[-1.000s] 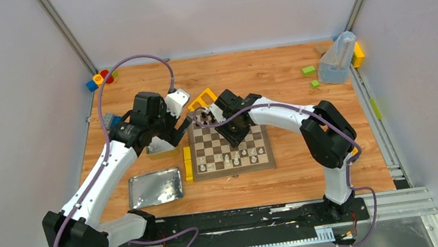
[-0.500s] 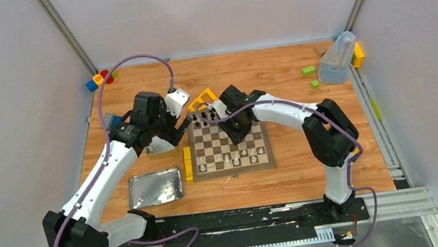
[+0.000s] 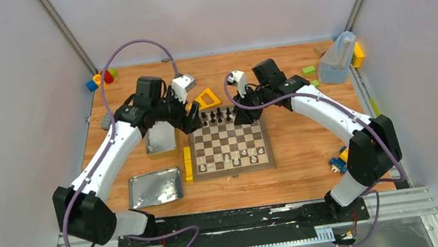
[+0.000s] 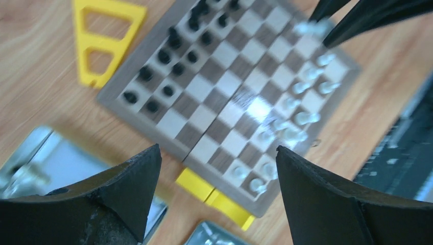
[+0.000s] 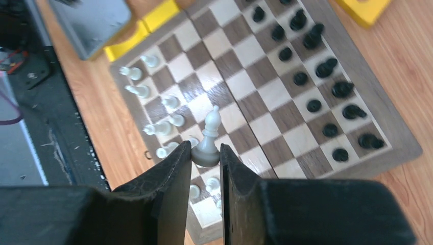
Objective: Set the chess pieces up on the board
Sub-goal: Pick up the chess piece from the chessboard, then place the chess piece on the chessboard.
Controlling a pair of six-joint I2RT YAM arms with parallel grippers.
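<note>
1. Right hand (image 5: 206, 153) has made the larger move. A second ago it hung low over the middle of the square wooden chessboard (image 3: 230, 140); now it has risen almost straight up. Its fingers are closed on the base of a pale silvery pointed chess piece (image 5: 209, 133), which sticks out from the fingertips, clear of the squares.
2. Left hand (image 4: 215, 153) has come away from the open shiny metal tin (image 3: 160, 139) and hovers near the board's far left corner. It is spread wide, with nothing between its fingers and nothing touched.
3. The board lies flat in the middle of the wooden desk (image 3: 300, 170), with a yellow plastic block (image 3: 188, 163) just beside its left edge.
4. Black chess pieces (image 3: 215, 117) crowd the two far rows. Pale chess pieces (image 3: 234, 157) stand along the two near rows, which show gaps.
5. Judged from this, a pick-up is complete and one pale piece is in transit. It is most likely to be handed over to the left hand. The empty left hand looks set to take this piece.
</note>
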